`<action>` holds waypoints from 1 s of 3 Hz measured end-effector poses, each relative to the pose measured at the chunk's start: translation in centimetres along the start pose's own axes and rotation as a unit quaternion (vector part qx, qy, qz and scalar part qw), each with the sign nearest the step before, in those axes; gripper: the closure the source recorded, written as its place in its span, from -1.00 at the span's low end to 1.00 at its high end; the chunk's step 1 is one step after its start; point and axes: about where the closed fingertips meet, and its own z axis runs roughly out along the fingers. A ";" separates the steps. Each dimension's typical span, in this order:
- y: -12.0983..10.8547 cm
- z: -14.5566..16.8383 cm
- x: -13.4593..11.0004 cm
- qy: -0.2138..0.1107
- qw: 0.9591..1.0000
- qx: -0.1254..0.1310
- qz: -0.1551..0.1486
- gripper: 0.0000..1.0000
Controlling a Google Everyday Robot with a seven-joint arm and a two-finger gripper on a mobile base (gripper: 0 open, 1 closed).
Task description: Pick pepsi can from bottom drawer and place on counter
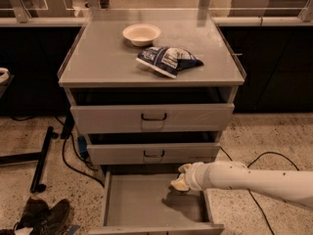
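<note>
Camera view, looking down at a grey drawer cabinet from the front. The bottom drawer [137,204] is pulled fully out, showing a plain flat floor. A white arm [244,177] reaches in from the right, and its gripper [179,180] is raised above the right side of the open drawer, in front of the 2nd drawer [153,153]. Whether the gripper is holding anything or is empty cannot be told. The pepsi can is not visible anywhere; the bare drawer floor shows only a dark shadow beneath the gripper, so the can is probably hidden at or inside the gripper. Above, the top drawer [151,117] stands slightly ajar. The counter [107,58] carries 1 pale bowl [141,34] near the back and 1 blue-and-white snack bag [168,60] just in front of it, right of centre.

Risks, judged from this:
- Drifting inward on the way up could strike the 2nd drawer's front, since the gripper is rising in front of it.
- An off-centre grip could let the can slip or tip on the smooth floor.
- A careless path to the counter could clip the ajar top drawer or the counter's rim.
- Setting down near the bag or bowl could nudge them; the left half is the freer place.
</note>
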 end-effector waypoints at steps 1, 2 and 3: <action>8.8 -5.4 -2.9 0.022 0.998 -0.060 0.005 1.00; 18.7 -12.0 -1.9 0.083 0.988 -0.126 0.041 1.00; 26.4 -21.7 -5.7 0.118 0.980 -0.154 0.036 1.00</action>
